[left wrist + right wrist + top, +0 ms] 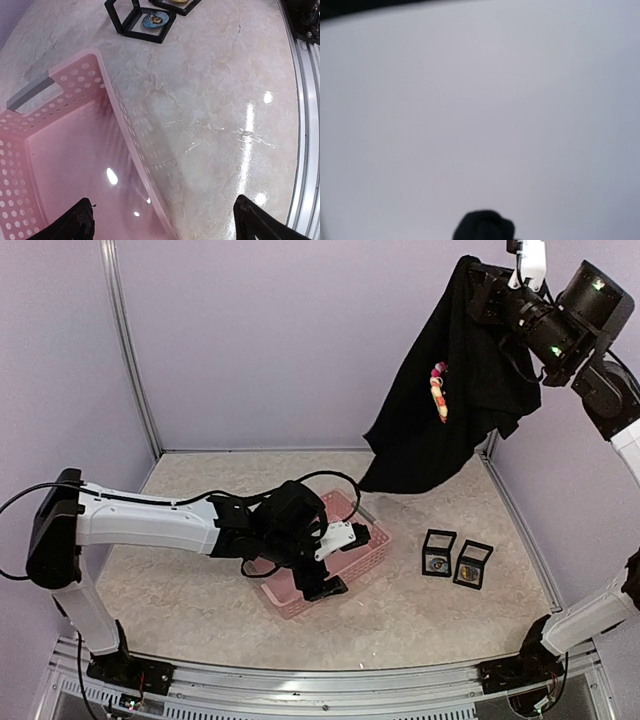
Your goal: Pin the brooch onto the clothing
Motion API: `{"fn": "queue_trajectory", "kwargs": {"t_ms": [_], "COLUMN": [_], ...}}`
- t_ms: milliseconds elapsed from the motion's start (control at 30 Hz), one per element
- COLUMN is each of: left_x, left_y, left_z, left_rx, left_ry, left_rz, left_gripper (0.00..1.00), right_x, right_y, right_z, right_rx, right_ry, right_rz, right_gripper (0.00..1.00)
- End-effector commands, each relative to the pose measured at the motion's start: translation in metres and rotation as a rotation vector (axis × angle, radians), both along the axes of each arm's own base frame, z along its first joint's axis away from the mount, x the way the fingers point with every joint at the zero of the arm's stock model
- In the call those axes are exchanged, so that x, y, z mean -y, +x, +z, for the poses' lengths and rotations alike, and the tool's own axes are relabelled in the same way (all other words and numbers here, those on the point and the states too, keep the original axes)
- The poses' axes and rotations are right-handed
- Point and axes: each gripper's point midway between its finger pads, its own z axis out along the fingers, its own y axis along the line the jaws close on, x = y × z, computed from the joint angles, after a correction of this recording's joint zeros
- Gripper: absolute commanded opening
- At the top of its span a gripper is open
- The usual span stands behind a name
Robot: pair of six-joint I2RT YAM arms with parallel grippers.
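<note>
Hovering above the near right end of a pink perforated basket (70, 80), the left gripper (168, 222) has its jaws spread wide. In the left wrist view one dark fingertip (82, 220) sits over the basket floor and the other over the bare marbled table (200, 590), with the basket's side wall running between them. Nothing is held.

Further out and to the right, clear of the basket, two small black display boxes stand side by side on the table with their lids propped open. The brooch (155, 20) lies in the one closer to the basket (437, 552), its pale blue rim plain in the left wrist view. It is apart from the left gripper, beyond the basket's far right corner. The second box (472, 564) holds something yellowish.

Farthest back, the right arm is raised high at the right wall. The clothing (470, 410) hangs from the right gripper (484, 290), which is clamped on its upper edge. The black cloth drapes down with its lowest edge still in the air above the back of the table. A pink and orange patch (438, 388) shows in a fold. The right wrist view is blurred: pale wall and a dark lump at the bottom edge.
</note>
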Motion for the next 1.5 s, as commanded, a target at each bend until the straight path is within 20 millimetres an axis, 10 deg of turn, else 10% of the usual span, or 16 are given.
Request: {"fn": "queue_trajectory", "kwargs": {"t_ms": [0, 233, 367, 567, 867, 933, 1033, 1167, 1367, 1467], "left_x": [0.015, 0.003, -0.042, -0.177, -0.317, -0.328, -0.333, -0.334, -0.307, -0.274], "left_y": [0.008, 0.034, 0.087, 0.205, 0.291, 0.300, 0.308, 0.312, 0.291, 0.270], "left_z": [-0.026, -0.070, -0.053, -0.027, -0.037, -0.043, -0.030, 0.016, 0.089, 0.117], "left_rx": [-0.059, -0.095, -0.087, -0.091, -0.142, -0.148, -0.094, 0.011, 0.156, 0.192], "left_ry": [0.100, 0.233, 0.192, 0.107, 0.038, 0.032, -0.003, -0.089, -0.207, -0.250], "left_rz": [0.045, 0.203, 0.434, 0.928, 1.255, 1.275, 1.289, 1.294, 1.225, 1.135], "left_gripper": [0.86, 0.00, 0.00, 0.00, 0.00, 0.21, 0.62, 0.70, 0.73, 0.74], "right_x": [0.011, 0.008, 0.005, -0.022, -0.148, -0.173, -0.206, -0.222, -0.174, -0.142], "right_y": [0.017, 0.012, 0.011, 0.015, 0.001, -0.009, -0.029, -0.018, 0.122, 0.189], "right_z": [0.000, 0.007, 0.011, 0.017, -0.023, -0.038, -0.071, -0.133, -0.277, -0.360], "right_rx": [0.004, 0.006, 0.017, 0.039, 0.043, 0.032, -0.010, -0.199, -0.646, -0.809], "right_ry": [-0.046, -0.044, -0.040, -0.060, -0.247, -0.275, -0.322, -0.315, -0.162, -0.190], "right_rz": [-0.145, -0.101, -0.082, 0.018, 0.585, 0.742, 1.004, 1.139, 0.755, 0.488], "right_gripper": [0.00, 0.00, 0.00, 0.00, 0.00, 0.00, 0.00, 0.00, 0.00, 0.26]}}
